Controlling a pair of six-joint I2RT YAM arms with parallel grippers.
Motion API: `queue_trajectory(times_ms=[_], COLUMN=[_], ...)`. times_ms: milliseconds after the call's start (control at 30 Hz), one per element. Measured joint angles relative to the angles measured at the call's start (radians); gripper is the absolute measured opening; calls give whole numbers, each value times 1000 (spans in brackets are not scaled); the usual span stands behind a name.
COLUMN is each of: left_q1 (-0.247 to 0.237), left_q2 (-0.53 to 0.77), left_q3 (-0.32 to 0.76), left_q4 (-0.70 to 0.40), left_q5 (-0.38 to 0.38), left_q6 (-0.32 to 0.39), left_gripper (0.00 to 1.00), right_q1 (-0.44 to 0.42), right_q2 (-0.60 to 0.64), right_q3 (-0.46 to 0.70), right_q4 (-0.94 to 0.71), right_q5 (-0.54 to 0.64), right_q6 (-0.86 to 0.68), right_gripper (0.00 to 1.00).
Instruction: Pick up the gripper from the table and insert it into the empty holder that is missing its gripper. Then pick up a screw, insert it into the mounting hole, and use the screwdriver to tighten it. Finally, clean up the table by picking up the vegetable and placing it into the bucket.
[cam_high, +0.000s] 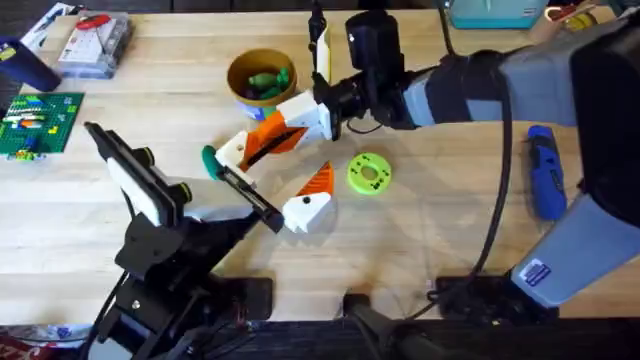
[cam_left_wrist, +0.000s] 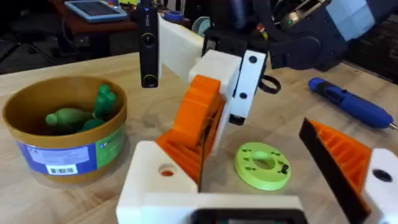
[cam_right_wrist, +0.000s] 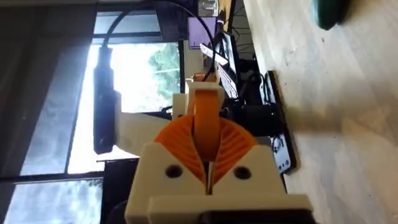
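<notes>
Your white and orange plastic gripper part (cam_high: 268, 138) is above the wooden table (cam_high: 450, 230), its long side slanting from your left claw (cam_high: 300, 212) up toward your right claw (cam_high: 308, 112). The right claw's orange pads (cam_right_wrist: 208, 134) are pinched together on it. The left claw is open. The yellow round bucket (cam_high: 259, 77) sits just past the part. The bright-blue screwdriver (cam_high: 546, 170) lies far off, with open table between.

Lime-green ring (cam_high: 368, 173) flat mid-bench (cam_high: 420, 250). Far to its left: green brick baseplate (cam_high: 38, 122), and beyond that a clear plastic box (cam_high: 93, 44) with red contents.
</notes>
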Motion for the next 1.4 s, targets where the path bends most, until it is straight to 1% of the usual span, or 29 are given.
queue_trajectory(times_ms=[233,267,367,600,667,700,767,800,933,1033,1200,1300,1333,1367,1400], left_q1=[0,0,0,0,0,0,-3,-3,-3,-5,-6,-6,-6,-6,-6], left_q2=[0,0,0,0,0,0,0,0,0,0,0,0,0,0,0], left_q3=[0,0,0,0,0,0,0,0,0,0,0,0,0,0,0], left_q4=[-1,-1,-1,-1,-1,-1,0,0,0,1,2,2,2,2,2], left_q5=[-4,-4,-6,-3,1,6,18,18,18,37,51,54,54,55,55], left_q6=[0,0,0,0,0,0,0,0,1,0,1,0,0,1,1], left_gripper=[991,991,991,991,991,991,991,991,991,991,991,991,991,991,991], right_q1=[1,1,3,6,7,8,18,23,29,31,30,25,23,20,18], right_q2=[0,0,0,0,0,0,0,0,0,0,0,0,0,0,0], right_q3=[0,0,1,1,1,1,1,1,1,2,2,2,2,2,2], right_q4=[0,-1,0,0,0,-1,-1,-1,-3,-1,-1,-1,-1,-1,-1], right_q5=[8,9,15,30,32,33,33,32,29,30,30,30,30,31,31], right_q6=[0,1,1,0,0,2,1,0,0,2,1,3,4,4,2], right_gripper=[17,57,91,123,151,193,246,293,402,492,567,740,810,905,963])
